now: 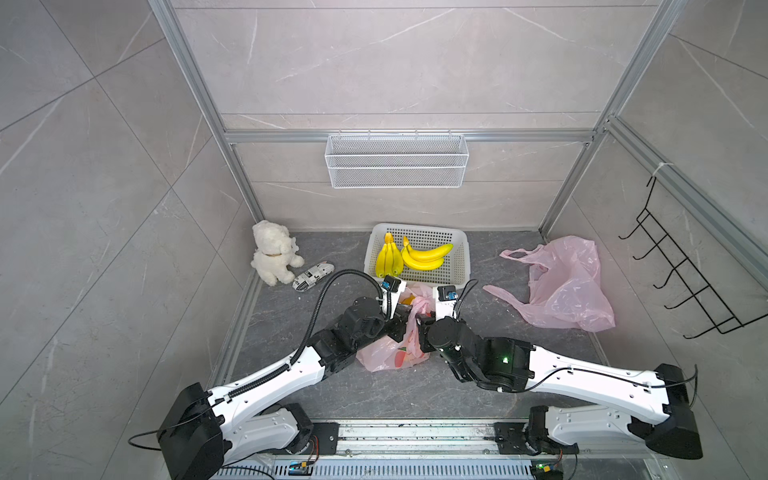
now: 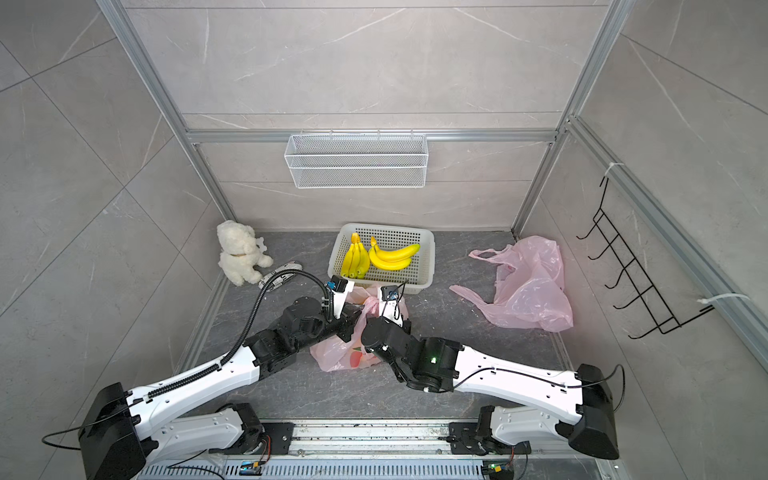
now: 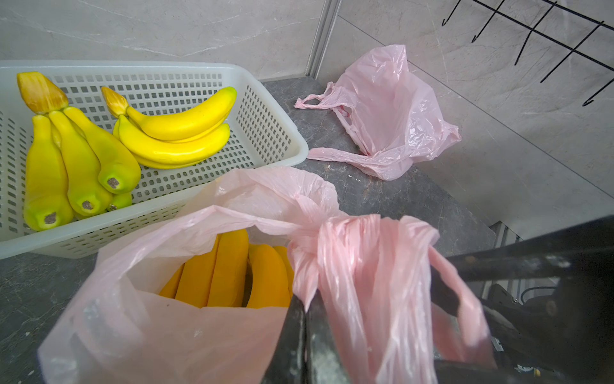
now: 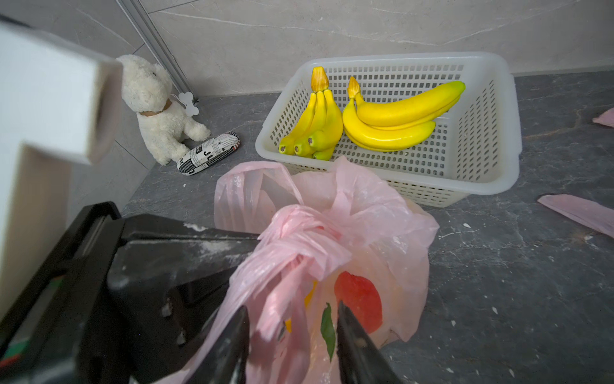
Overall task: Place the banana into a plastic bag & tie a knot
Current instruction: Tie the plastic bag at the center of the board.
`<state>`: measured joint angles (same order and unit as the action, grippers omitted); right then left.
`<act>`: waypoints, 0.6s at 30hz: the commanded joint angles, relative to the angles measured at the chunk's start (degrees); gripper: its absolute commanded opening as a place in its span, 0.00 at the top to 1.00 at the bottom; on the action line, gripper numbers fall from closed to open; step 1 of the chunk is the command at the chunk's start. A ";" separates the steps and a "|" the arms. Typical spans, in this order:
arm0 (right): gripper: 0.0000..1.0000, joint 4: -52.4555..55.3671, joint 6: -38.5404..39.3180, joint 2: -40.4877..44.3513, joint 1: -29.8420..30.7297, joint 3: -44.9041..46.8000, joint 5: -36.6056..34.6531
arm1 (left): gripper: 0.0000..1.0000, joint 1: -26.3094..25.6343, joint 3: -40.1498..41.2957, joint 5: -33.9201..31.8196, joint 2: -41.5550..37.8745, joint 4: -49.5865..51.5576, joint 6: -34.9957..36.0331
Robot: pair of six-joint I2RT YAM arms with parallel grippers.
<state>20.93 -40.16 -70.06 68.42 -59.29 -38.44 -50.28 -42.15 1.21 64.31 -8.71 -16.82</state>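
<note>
The pink plastic bag (image 1: 390,353) (image 2: 340,357) stands on the dark table between my two wrists. An orange-yellow banana bunch (image 3: 229,266) lies inside it, seen through the open mouth. The bag's handles (image 4: 299,239) are gathered and crossed into a loose twist above the bag. My left gripper (image 3: 304,299) is shut on a pinch of one handle. My right gripper (image 4: 292,307) has its jaws apart, with strands of the other handle hanging between them against one finger. In both top views the wrists hide the fingertips.
Just behind the bag is a white plastic basket (image 1: 419,227) holding two yellow banana bunches (image 1: 424,257). A second pink bag (image 1: 569,286) lies at the right. A white teddy bear (image 1: 272,253) and a printed case (image 1: 311,276) sit at the back left. A black hook rack (image 1: 685,282) hangs on the right wall.
</note>
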 commanded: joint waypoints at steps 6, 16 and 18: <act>0.87 3.16 0.13 -0.60 -2.12 -1.84 1.40 | 1.00 -0.29 0.70 -1.13 -3.35 -1.72 1.18; 1.00 9.42 -1.68 1.59 -3.51 0.60 -2.19 | 1.00 1.48 1.83 -6.13 -7.77 3.53 1.72; 1.00 9.70 -1.68 1.62 -3.55 0.94 -2.39 | 1.00 2.08 2.28 -7.59 -8.86 4.40 1.48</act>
<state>27.16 -40.82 -69.69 65.17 -59.37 -38.44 -49.30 -40.49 -3.05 57.71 -5.26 -16.23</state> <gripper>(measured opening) 0.040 0.056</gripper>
